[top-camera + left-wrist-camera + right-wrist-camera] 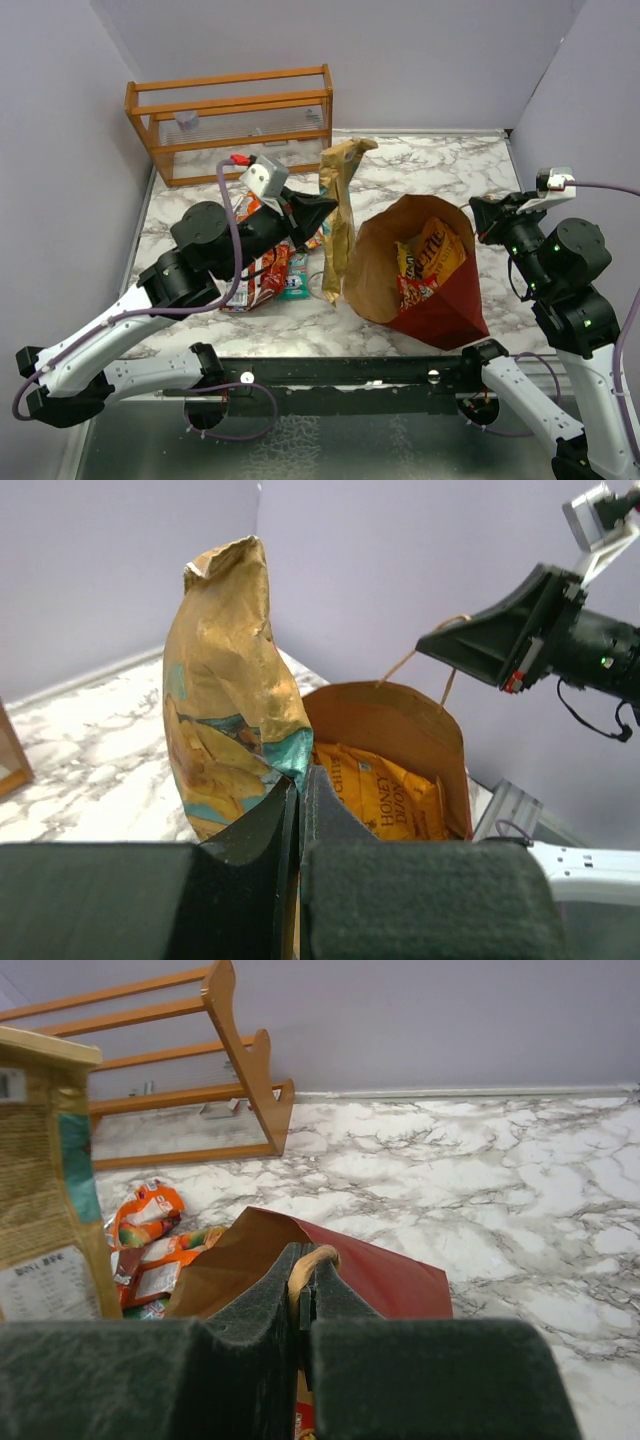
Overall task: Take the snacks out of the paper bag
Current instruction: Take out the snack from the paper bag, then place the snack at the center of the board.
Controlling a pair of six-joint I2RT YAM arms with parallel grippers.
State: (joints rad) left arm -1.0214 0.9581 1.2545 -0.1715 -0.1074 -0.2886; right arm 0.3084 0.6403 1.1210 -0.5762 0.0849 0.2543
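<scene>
The paper bag, dark red outside and brown inside, lies tilted with its mouth facing up and left. Yellow and red packets show inside it. My right gripper is shut on the bag's cord handle at the rim. My left gripper is shut on the teal corner of a tall gold packet and holds it upright just left of the bag's mouth. In the left wrist view a yellow packet sits inside the bag. Several orange and red packets lie on the table under my left arm.
An orange wooden rack stands at the back left against the wall. A small teal packet lies beside the loose pile. The marble table runs to purple walls on three sides.
</scene>
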